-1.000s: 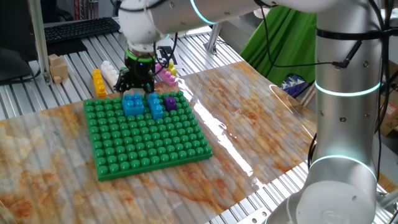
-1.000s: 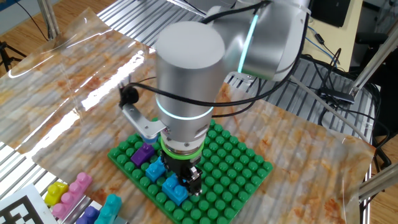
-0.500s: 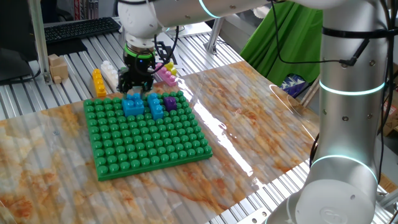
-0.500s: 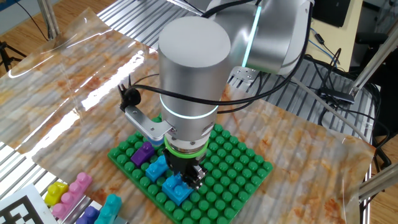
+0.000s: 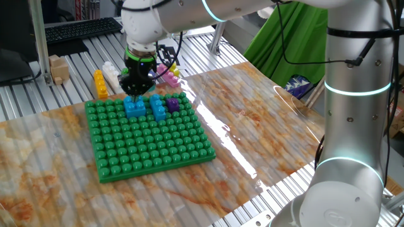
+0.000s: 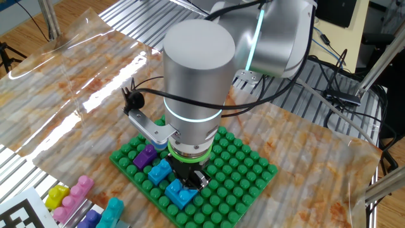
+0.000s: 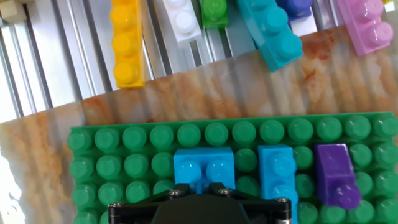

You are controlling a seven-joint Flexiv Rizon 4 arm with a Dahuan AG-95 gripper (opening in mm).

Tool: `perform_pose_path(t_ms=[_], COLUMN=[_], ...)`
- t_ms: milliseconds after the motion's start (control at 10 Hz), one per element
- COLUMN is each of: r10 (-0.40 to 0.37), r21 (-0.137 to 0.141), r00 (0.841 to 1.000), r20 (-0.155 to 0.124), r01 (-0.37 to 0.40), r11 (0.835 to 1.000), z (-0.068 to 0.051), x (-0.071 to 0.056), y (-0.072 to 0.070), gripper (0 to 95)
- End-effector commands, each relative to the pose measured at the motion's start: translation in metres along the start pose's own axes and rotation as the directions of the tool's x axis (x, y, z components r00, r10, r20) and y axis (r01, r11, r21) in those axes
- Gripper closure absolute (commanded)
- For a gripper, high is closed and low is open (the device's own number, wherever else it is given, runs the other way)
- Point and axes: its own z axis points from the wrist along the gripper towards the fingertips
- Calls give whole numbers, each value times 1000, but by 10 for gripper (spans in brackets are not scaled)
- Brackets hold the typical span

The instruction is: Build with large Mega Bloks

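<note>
The silver-grey arm (image 5: pixel 353 126) was built of thick round segments ringed with glowing cyan bands, black cables trailed along it, and a green collar sat above its black gripper (image 5: pixel 135 85).

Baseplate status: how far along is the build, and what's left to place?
Done: three bricks sit on the green baseplate near its far edge: a blue brick, a second blue brick and a purple brick. In hand: the end effector is shut directly over the first blue brick, not visibly holding anything. Left: the yellow brick, white brick, teal brick and pink brick lie off the plate.
</note>
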Motion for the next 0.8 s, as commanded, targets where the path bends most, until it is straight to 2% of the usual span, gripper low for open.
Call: perform_pose_path(t_ms=[100, 500, 600, 800], r10=[-2, -77, -108, -110], r21=[1, 8, 15, 13], r00=[1000, 997, 994, 993], r20=[5, 23, 35, 46], r01=[2, 77, 108, 110], r11=[1000, 997, 994, 994], z=[6, 14, 16, 16], x=[0, -5, -5, -6], y=[2, -4, -5, -5], gripper=[950, 950, 950, 950])
